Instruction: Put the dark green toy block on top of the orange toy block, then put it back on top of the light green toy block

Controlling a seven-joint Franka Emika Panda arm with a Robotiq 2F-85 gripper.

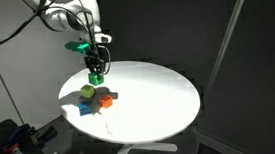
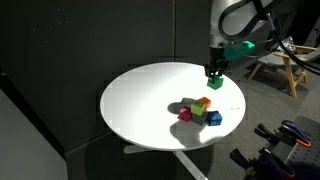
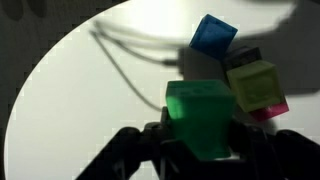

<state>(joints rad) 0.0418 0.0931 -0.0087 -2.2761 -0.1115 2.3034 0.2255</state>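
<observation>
My gripper (image 3: 203, 142) is shut on the dark green toy block (image 3: 203, 115), which fills the lower middle of the wrist view. In both exterior views the gripper (image 1: 96, 71) (image 2: 214, 72) hangs above the round white table with the dark green block (image 1: 97, 79) (image 2: 215, 82) held clear of the surface. It is off to one side of the block cluster. In that cluster I see the light green toy block (image 1: 87, 91) (image 3: 253, 84) and the orange toy block (image 1: 106, 102). The orange block does not show in the wrist view.
A blue block (image 1: 85, 108) (image 3: 213, 36) and a magenta block (image 3: 272, 108) (image 2: 184, 114) belong to the cluster. The white table (image 1: 159, 95) ends in a round edge with dark curtains behind. Cable shadows cross the tabletop in the wrist view.
</observation>
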